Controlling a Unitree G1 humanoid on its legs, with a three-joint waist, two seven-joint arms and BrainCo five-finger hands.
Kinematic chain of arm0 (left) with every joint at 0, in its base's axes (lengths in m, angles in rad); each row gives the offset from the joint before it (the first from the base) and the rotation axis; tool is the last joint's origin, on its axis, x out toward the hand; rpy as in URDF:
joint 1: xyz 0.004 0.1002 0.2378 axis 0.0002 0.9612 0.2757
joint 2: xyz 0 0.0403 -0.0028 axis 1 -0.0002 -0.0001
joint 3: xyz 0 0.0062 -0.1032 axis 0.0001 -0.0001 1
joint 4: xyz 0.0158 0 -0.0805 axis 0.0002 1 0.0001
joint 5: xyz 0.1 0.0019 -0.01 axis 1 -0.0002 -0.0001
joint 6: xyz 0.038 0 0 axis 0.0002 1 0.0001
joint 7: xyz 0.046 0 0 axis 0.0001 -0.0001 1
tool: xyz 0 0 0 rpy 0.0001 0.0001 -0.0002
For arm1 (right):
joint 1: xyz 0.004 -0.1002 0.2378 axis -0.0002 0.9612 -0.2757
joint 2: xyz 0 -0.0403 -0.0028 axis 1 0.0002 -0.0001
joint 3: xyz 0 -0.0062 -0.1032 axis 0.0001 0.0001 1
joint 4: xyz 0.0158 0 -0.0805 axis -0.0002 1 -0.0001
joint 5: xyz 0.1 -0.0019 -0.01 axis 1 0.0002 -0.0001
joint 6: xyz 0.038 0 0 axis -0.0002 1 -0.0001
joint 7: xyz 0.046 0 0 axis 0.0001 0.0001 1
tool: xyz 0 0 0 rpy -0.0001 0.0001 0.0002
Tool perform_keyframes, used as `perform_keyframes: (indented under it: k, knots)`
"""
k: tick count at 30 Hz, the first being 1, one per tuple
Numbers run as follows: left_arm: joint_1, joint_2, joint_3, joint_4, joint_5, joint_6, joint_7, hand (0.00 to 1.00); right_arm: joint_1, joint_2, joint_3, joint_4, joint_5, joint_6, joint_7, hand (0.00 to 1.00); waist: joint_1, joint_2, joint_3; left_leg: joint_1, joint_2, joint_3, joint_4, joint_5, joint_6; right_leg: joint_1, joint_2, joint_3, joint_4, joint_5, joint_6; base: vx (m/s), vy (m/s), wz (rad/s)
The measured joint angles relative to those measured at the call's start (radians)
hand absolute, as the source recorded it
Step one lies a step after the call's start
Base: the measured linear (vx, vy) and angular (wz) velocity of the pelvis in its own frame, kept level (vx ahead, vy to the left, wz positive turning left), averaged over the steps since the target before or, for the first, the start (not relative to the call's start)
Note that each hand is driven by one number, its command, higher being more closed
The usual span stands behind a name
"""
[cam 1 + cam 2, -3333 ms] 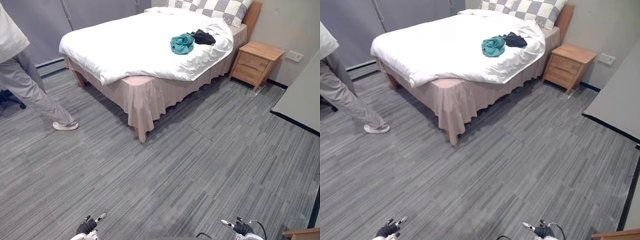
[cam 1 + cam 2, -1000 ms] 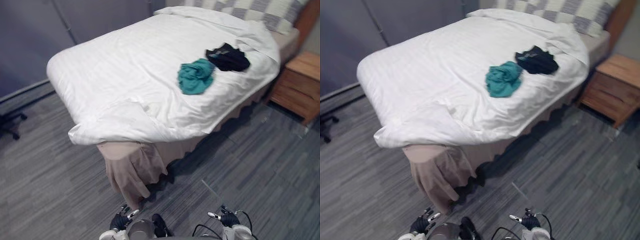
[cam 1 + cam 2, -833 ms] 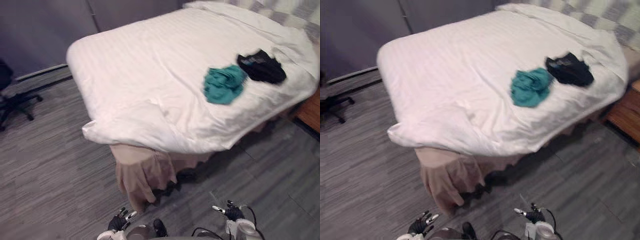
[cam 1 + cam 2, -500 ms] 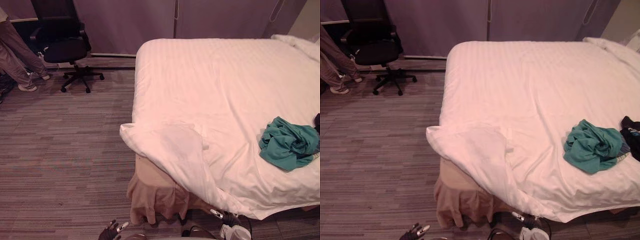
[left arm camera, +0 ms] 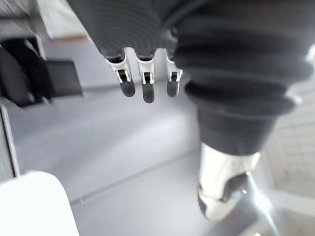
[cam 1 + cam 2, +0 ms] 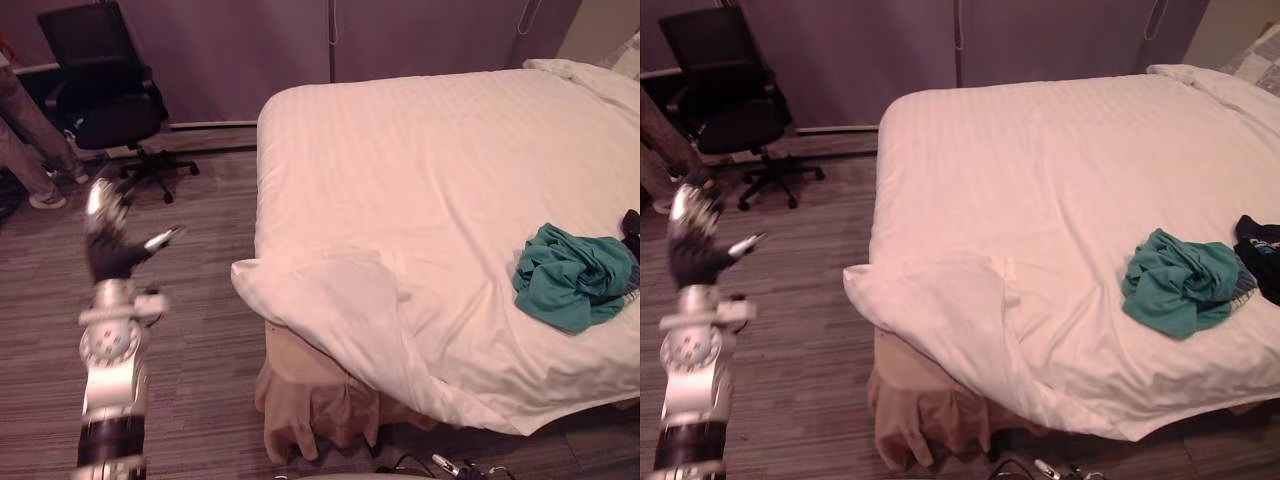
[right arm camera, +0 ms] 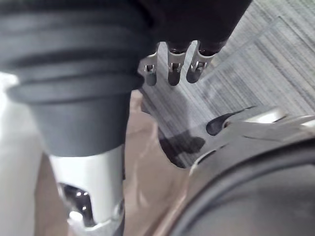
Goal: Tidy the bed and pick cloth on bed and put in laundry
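A crumpled teal cloth (image 6: 570, 285) lies on the white duvet (image 6: 430, 170) near the bed's right side. A black cloth (image 6: 1260, 255) lies just beyond it at the view's edge. The duvet's near corner (image 6: 330, 300) is folded back over itself, baring the beige bed skirt (image 6: 305, 405). My left hand (image 6: 108, 255) is raised over the floor, well left of the bed, open with thumb spread and holding nothing. My right hand (image 7: 173, 69) hangs low by the bed's near edge, fingers relaxed and empty.
A black office chair (image 6: 100, 100) stands on the grey carpet at the far left, with a person's legs (image 6: 25, 150) beside it. Grey wardrobe doors (image 6: 400, 35) run behind the bed. A checked pillow (image 6: 1262, 55) shows at the head end.
My left arm has risen from the bottom edge to stand upright at the left. The camera shifted slightly; the cloths and duvet lie as before.
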Motion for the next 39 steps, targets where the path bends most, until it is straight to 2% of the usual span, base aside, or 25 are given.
perform_keyframes:
  k: [1, 3, 4, 5, 8, 9, 10, 11, 13, 17, 20, 22, 24, 25, 27, 31, 33, 35, 36, 37, 39]
  knots:
    - [-0.014, 0.000, -0.045, 0.041, 0.016, 0.006, -0.018, 0.00, 0.001, -0.002, -0.001, 0.000, 0.000, -0.003, -0.001, 0.00, -0.015, 0.002, -0.001, 0.002, -0.005, 0.009, -0.015, 0.007, 0.001, -0.009, 0.002, 0.011, -0.019, 0.015, 0.000, -0.02, 0.011, -0.33]
    - [-0.059, -0.005, -0.157, 0.147, 0.075, 0.046, -0.059, 0.00, 0.000, -0.003, 0.000, 0.004, 0.000, -0.019, -0.001, 0.00, -0.032, 0.009, 0.003, -0.005, -0.012, 0.045, -0.035, 0.017, 0.002, -0.037, 0.009, 0.045, -0.046, 0.045, 0.002, -0.02, 0.007, -0.48]
    - [-0.069, -0.007, -0.188, 0.179, 0.092, 0.057, -0.064, 0.00, 0.000, -0.003, 0.000, 0.004, 0.000, -0.021, -0.001, 0.00, -0.036, 0.015, 0.007, -0.006, -0.013, 0.057, -0.040, 0.019, 0.002, -0.041, 0.011, 0.055, -0.053, 0.051, 0.002, -0.02, 0.010, -0.51]
    - [-0.083, -0.019, -0.241, 0.237, 0.125, 0.081, -0.072, 0.00, -0.001, -0.005, 0.001, 0.005, 0.000, -0.025, -0.001, 0.00, -0.054, 0.030, 0.016, -0.008, -0.018, 0.073, -0.049, 0.021, 0.003, -0.048, 0.013, 0.073, -0.064, 0.062, 0.005, -0.02, 0.009, -0.38]
    - [-0.114, -0.074, -0.311, 0.378, 0.197, 0.151, -0.085, 0.00, -0.009, -0.009, 0.012, 0.008, 0.000, -0.029, -0.001, 0.00, -0.097, 0.056, 0.033, -0.009, -0.022, 0.113, -0.061, 0.021, 0.003, -0.074, 0.022, 0.114, -0.075, 0.079, 0.004, 0.00, 0.004, -0.46]
    - [-0.121, -0.083, -0.314, 0.405, 0.207, 0.161, -0.085, 0.00, -0.013, -0.009, 0.015, 0.008, 0.000, -0.029, -0.001, 0.00, -0.106, 0.056, 0.038, -0.010, -0.022, 0.120, -0.062, 0.021, 0.003, -0.077, 0.023, 0.121, -0.076, 0.081, 0.005, 0.00, -0.008, -0.42]
    - [-0.151, -0.102, -0.327, 0.474, 0.244, 0.195, -0.083, 0.00, -0.017, -0.012, 0.033, 0.008, 0.000, -0.034, -0.002, 0.00, -0.125, 0.054, 0.050, -0.010, -0.021, 0.125, -0.062, 0.022, 0.001, -0.080, 0.026, 0.131, -0.082, 0.087, 0.005, -0.01, -0.016, -0.27]
    - [-0.160, -0.107, -0.331, 0.497, 0.261, 0.206, -0.081, 1.00, -0.017, -0.016, 0.040, 0.008, 0.000, -0.035, -0.002, 0.00, -0.128, 0.054, 0.050, -0.013, -0.020, 0.131, -0.062, 0.022, 0.001, -0.085, 0.029, 0.136, -0.085, 0.092, 0.003, -0.02, -0.042, -0.32]
    - [-0.194, -0.112, -0.332, 0.562, 0.300, 0.236, -0.058, 1.00, -0.029, -0.021, 0.051, 0.005, 0.001, -0.052, 0.000, 0.00, -0.132, 0.052, 0.074, -0.014, -0.016, 0.150, -0.062, 0.024, -0.002, -0.090, 0.037, 0.154, -0.100, 0.110, -0.001, -0.05, -0.048, -0.28]
    - [-0.235, -0.114, -0.332, 0.600, 0.416, 0.264, 0.014, 1.00, -0.056, -0.035, 0.105, -0.029, 0.011, -0.075, 0.013, 0.00, -0.136, 0.044, 0.118, -0.024, -0.013, 0.168, -0.061, 0.027, -0.008, -0.103, 0.038, 0.164, -0.108, 0.126, -0.004, -0.10, -0.045, -0.12]
    - [-0.260, -0.112, -0.329, 0.611, 0.497, 0.305, 0.033, 1.00, -0.058, -0.064, 0.159, -0.164, 0.083, -0.080, 0.037, 0.00, -0.138, 0.042, 0.127, -0.024, -0.012, 0.169, -0.062, 0.029, -0.009, -0.102, 0.038, 0.164, -0.116, 0.130, -0.005, -0.09, -0.040, -0.03]
    - [-0.258, -0.108, -0.325, 0.610, 0.551, 0.331, 0.033, 1.00, -0.061, -0.091, 0.157, -0.279, 0.131, -0.086, 0.044, 0.00, -0.144, 0.041, 0.128, -0.023, -0.012, 0.169, -0.062, 0.029, -0.009, -0.093, 0.037, 0.163, -0.134, 0.139, -0.002, -0.08, -0.042, -0.02]
    - [-0.239, -0.108, -0.318, 0.607, 0.560, 0.348, 0.033, 1.00, -0.062, -0.118, 0.149, -0.347, 0.160, -0.084, 0.043, 0.00, -0.148, 0.039, 0.129, -0.018, -0.010, 0.167, -0.062, 0.029, -0.009, -0.081, 0.037, 0.161, -0.147, 0.145, -0.002, -0.06, -0.042, 0.04]
    - [-0.209, -0.108, -0.296, 0.593, 0.558, 0.357, 0.034, 1.00, -0.068, -0.137, 0.107, -0.413, 0.169, -0.081, 0.040, 0.00, -0.154, 0.039, 0.129, -0.017, -0.008, 0.161, -0.062, 0.029, -0.009, -0.075, 0.037, 0.156, -0.149, 0.145, -0.002, -0.05, -0.042, 0.11]
    - [-0.154, -0.110, -0.262, 0.560, 0.548, 0.367, 0.035, 1.00, -0.082, -0.164, 0.037, -0.487, 0.177, -0.067, 0.025, 0.00, -0.161, 0.038, 0.129, -0.013, -0.006, 0.148, -0.064, 0.030, -0.011, -0.065, 0.038, 0.145, -0.155, 0.145, -0.001, -0.03, -0.038, 0.16]
    - [0.024, -0.130, -0.196, 0.421, 0.446, 0.366, 0.053, 1.00, -0.113, -0.239, -0.106, -0.661, 0.124, 0.006, -0.041, 0.00, -0.159, 0.034, 0.125, 0.001, 0.001, 0.105, -0.078, 0.037, -0.017, -0.030, 0.040, 0.099, -0.156, 0.142, 0.002, -0.01, -0.028, 0.28]
    - [0.124, -0.142, -0.174, 0.357, 0.398, 0.359, 0.041, 1.00, -0.135, -0.287, -0.146, -0.745, 0.082, 0.058, -0.061, 0.00, -0.146, 0.030, 0.111, -0.003, 0.001, 0.087, -0.078, 0.039, -0.016, -0.028, 0.038, 0.079, -0.156, 0.141, 0.003, -0.03, -0.021, 0.29]
    - [0.234, -0.170, -0.140, 0.333, 0.351, 0.335, -0.001, 1.00, -0.181, -0.360, -0.158, -0.799, 0.032, 0.115, -0.072, 0.00, -0.121, 0.019, 0.100, -0.002, 0.000, 0.058, -0.077, 0.041, -0.014, -0.006, 0.035, 0.054, -0.156, 0.136, 0.003, -0.06, -0.013, 0.32]
    - [0.260, -0.178, -0.134, 0.333, 0.339, 0.330, -0.013, 1.00, -0.193, -0.375, -0.155, -0.801, 0.019, 0.126, -0.072, 0.00, -0.116, 0.016, 0.090, -0.002, 0.000, 0.050, -0.077, 0.042, -0.013, -0.001, 0.034, 0.046, -0.156, 0.133, 0.002, -0.06, -0.017, 0.43]
    - [0.316, -0.197, -0.124, 0.337, 0.317, 0.328, -0.034, 0.00, -0.219, -0.397, -0.141, -0.802, -0.012, 0.143, -0.067, 0.00, -0.106, 0.008, 0.061, -0.002, -0.002, 0.033, -0.077, 0.044, -0.013, 0.003, 0.030, 0.033, -0.156, 0.125, 0.002, -0.02, -0.021, 0.33]
    - [0.387, -0.228, -0.112, 0.380, 0.292, 0.326, -0.055, 0.00, -0.255, -0.422, -0.098, -0.837, -0.052, 0.157, -0.044, 0.00, -0.082, 0.002, 0.033, -0.004, -0.005, 0.019, -0.078, 0.047, -0.011, 0.005, 0.025, 0.018, -0.156, 0.123, 0.002, -0.02, -0.023, 0.25]
